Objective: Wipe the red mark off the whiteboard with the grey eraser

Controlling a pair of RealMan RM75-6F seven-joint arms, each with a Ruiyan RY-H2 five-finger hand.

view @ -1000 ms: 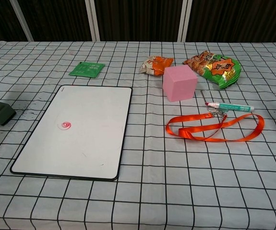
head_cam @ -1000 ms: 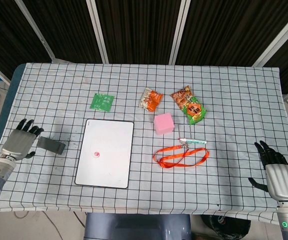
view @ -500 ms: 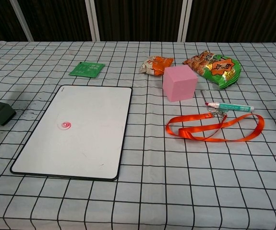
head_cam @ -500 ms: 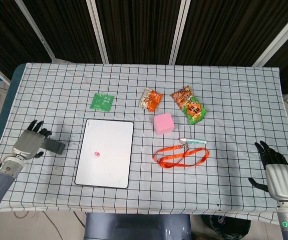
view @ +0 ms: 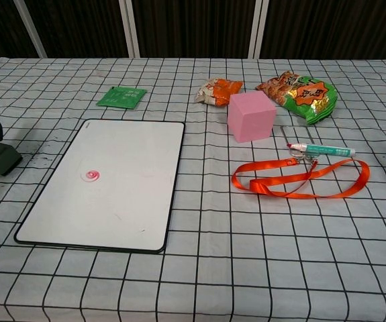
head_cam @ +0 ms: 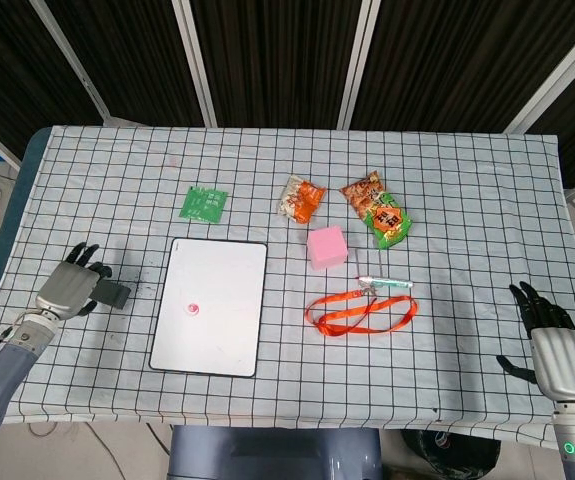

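Checked cloth covers the table [head_cam: 467,190]; dark slatted wall behind; left robot hand [head_cam: 70,288] over the eraser [head_cam: 114,295], grip unclear; right robot hand [head_cam: 550,345] open

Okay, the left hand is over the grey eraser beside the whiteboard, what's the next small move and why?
Probably lower the left hand and close its fingers around the grey eraser. The hand sits above the eraser's left end, the eraser lies flat on the checked tablecloth, and no grip is visible. The red swirl mark is unwiped on the white rectangular whiteboard, so grasping comes first.
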